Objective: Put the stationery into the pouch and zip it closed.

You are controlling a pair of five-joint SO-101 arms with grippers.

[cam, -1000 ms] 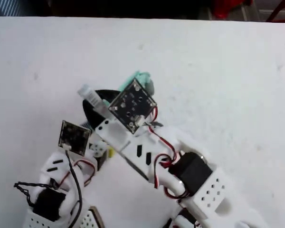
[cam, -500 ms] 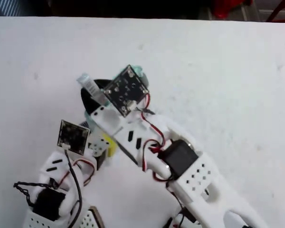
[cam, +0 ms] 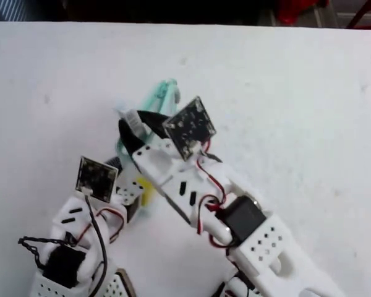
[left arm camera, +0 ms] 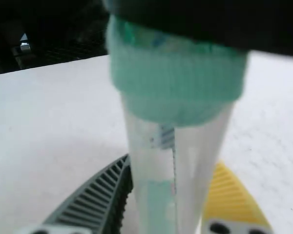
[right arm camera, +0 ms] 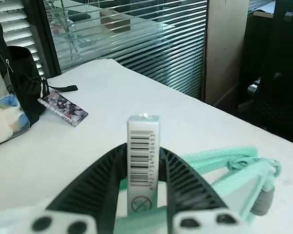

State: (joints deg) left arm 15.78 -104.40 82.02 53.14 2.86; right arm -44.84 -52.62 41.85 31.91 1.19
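Observation:
The teal pouch (cam: 162, 94) lies mid-table, mostly under the right arm, with one end sticking out beyond it. My right gripper (cam: 136, 124) is over the pouch, its black fingers shut on a slim white stationery item with a barcode label (cam: 130, 117). The right wrist view has that item (right arm camera: 143, 146) upright in the right gripper (right arm camera: 144, 152), and the pouch's teal zipper edge (right arm camera: 219, 161) behind it. My left gripper (cam: 133, 185) sits at the pouch's near side. In the left wrist view its grey and yellow fingers (left arm camera: 173, 168) are shut on a teal and translucent part of the pouch (left arm camera: 176, 83).
The white table (cam: 284, 93) has open room to the right and at the far side. A black bag (right arm camera: 19, 68) and a printed tag (right arm camera: 63, 108) lie farther off on the table. The two arms are close together at the front left.
The right gripper with the white item first shifted toward the far left, then swung back to the right. The pouch's teal end now shows beyond the arm. The left arm held still.

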